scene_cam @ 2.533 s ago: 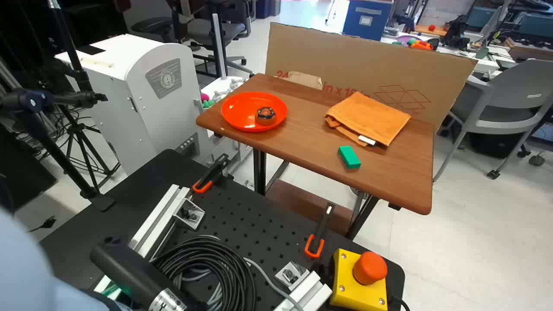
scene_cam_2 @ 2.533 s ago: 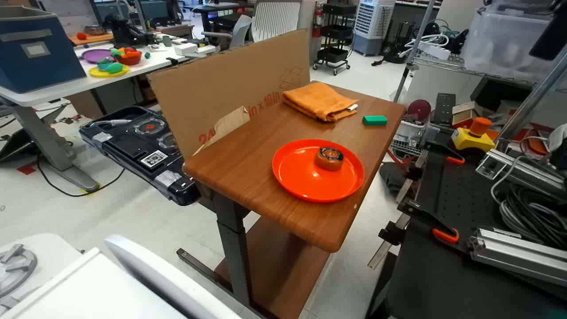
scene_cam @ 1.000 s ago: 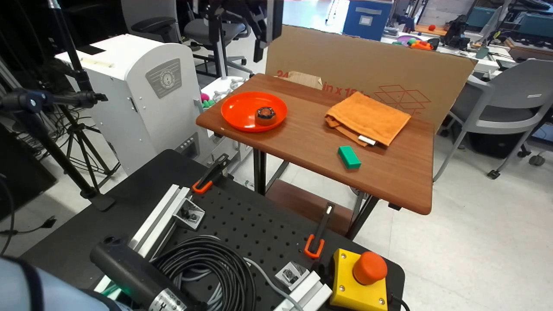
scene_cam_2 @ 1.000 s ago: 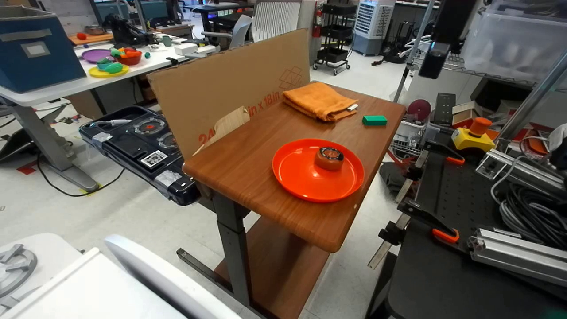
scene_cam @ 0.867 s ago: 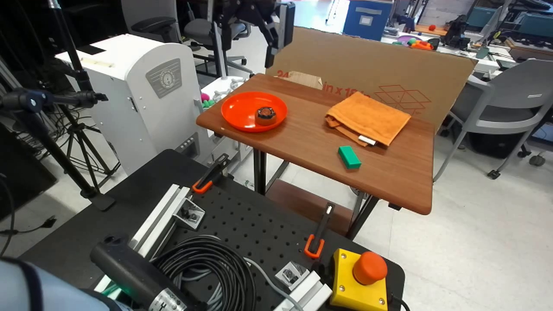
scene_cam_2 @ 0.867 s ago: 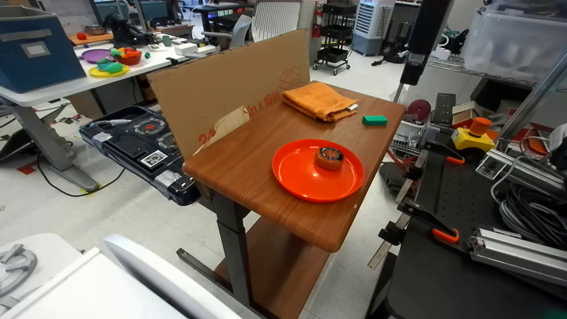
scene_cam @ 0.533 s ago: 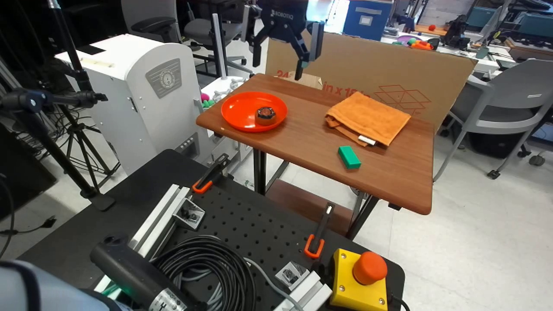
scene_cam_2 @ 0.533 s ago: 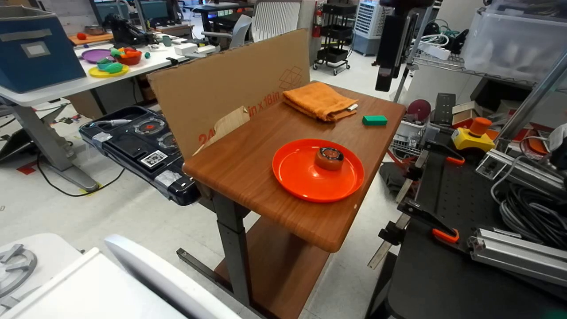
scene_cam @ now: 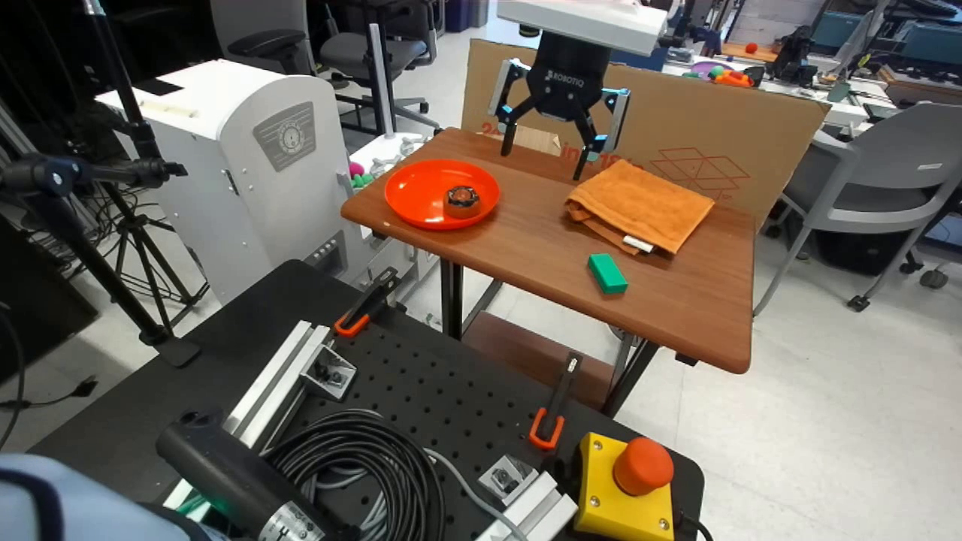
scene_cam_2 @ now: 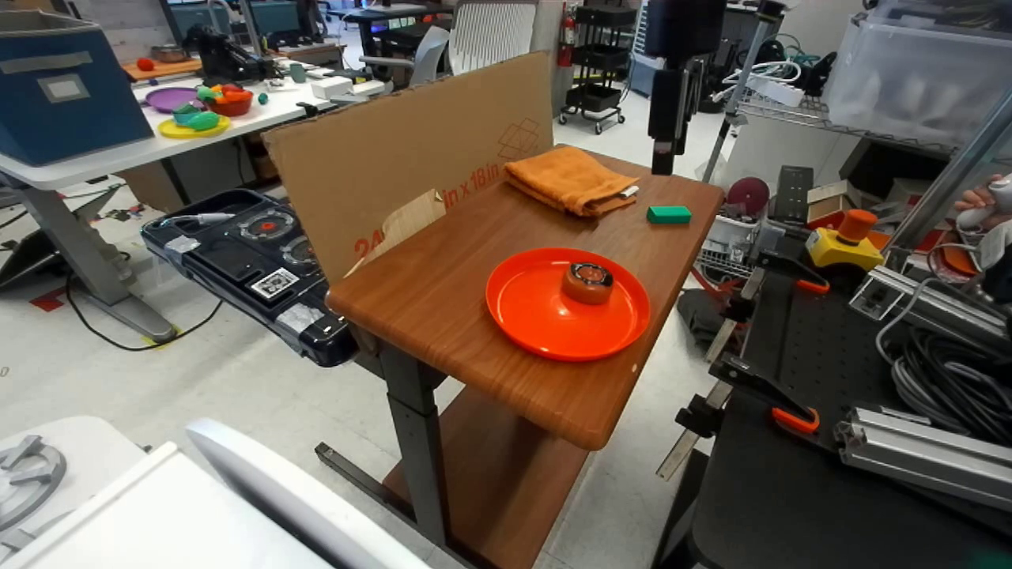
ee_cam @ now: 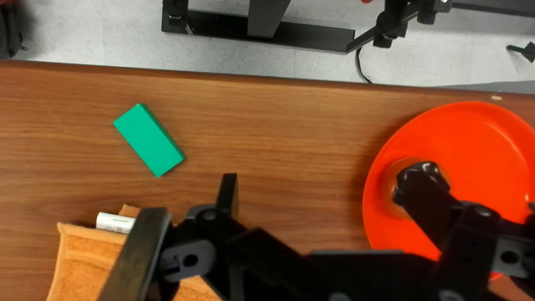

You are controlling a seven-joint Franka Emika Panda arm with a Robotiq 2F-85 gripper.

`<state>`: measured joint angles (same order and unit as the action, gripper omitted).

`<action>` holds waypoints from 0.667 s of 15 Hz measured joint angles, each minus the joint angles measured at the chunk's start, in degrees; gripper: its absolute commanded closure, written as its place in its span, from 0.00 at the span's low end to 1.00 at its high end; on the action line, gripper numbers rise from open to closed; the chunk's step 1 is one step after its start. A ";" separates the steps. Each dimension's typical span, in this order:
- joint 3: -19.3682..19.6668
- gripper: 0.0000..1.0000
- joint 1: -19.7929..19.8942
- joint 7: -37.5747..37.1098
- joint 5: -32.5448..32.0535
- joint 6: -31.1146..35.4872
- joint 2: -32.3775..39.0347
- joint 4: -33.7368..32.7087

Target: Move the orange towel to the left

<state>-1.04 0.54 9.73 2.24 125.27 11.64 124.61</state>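
Observation:
The orange towel (scene_cam: 642, 203) lies folded on the wooden table, with a white tag at its near edge. It also shows in an exterior view (scene_cam_2: 569, 178) and partly in the wrist view (ee_cam: 85, 259), where the gripper covers some of it. My gripper (scene_cam: 543, 156) is open and empty, pointing down above the table between the plate and the towel. In an exterior view the gripper (scene_cam_2: 662, 162) appears edge-on. In the wrist view its fingers (ee_cam: 326, 179) are wide apart, with bare table seen between them and one finger overlapping the plate.
A round orange-red plate (scene_cam: 421, 188) holds a small brown round object (scene_cam: 462, 201) with a dark top. A green block (scene_cam: 607, 273) lies near the towel. A cardboard panel (scene_cam: 699, 120) stands along the table's (scene_cam: 526, 248) far edge. A hand (scene_cam_2: 980, 197) shows at an exterior view's right edge.
My gripper has come into view from the top, moved down and sideways towards the towel, and stays open. The towel, plate and green block have not moved.

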 measured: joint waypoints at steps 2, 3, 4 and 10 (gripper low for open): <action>0.29 0.00 1.34 0.41 1.97 -0.12 2.01 -3.27; 0.43 0.00 2.02 0.49 3.02 -0.39 2.97 -5.10; 0.59 0.00 2.66 0.51 4.07 -0.78 3.99 -7.07; 2.53 0.00 5.79 -0.52 5.50 -6.00 12.89 -20.16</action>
<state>1.49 6.33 9.21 7.74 119.28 24.53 104.44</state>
